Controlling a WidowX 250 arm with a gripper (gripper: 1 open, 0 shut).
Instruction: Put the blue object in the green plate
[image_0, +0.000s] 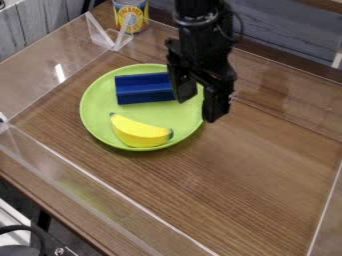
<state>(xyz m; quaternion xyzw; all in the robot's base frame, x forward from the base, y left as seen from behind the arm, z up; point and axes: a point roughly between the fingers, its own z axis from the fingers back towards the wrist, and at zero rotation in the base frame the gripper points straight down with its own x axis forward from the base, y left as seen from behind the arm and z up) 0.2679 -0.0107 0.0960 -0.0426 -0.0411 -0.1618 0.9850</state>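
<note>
Camera view: jaws wide apart, empty, at blue object end.

A wooden table with brown grain filled most of the view. Clear plastic walls stood around its edges (they caught pale reflections of the light). Behind the far wall stood a yellow and white container, near a grey surface at the top.
</note>
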